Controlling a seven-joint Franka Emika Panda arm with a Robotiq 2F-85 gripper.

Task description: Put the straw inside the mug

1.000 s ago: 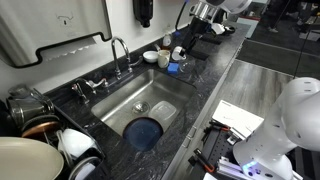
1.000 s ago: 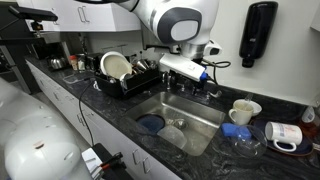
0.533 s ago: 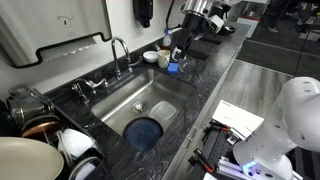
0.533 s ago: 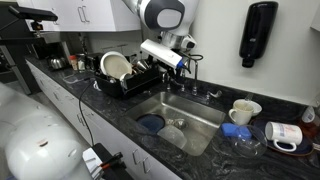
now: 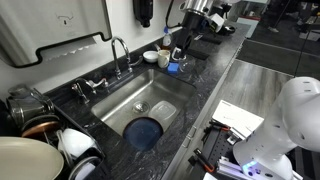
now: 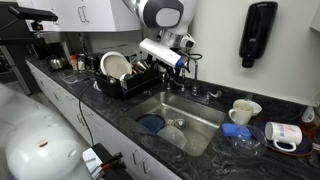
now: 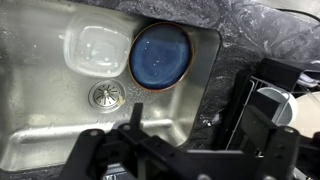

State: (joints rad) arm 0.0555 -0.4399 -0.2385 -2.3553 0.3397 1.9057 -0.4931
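Pincer: the pincer [image 7: 188, 108] is seen in the wrist view at the bottom of the frame. Its two dark fingers are spread wide apart, and nothing is held between them.
Pincer place: it is held above the sink [image 6: 192, 112], near the dish rack [image 6: 125, 78].
Straw: it is seen sticking up out of the cream mug.
Mug: a cream mug [image 6: 243, 110] is seen on the dark counter [image 6: 120, 105], at the right of the frame, past the sink.
Other cup: a white cup [image 6: 283, 135] is seen at the far right.
In the sink: a blue plate [image 7: 160, 55] and a clear tub [image 7: 95, 48] are laid side by side, near the drain [image 7: 105, 95].
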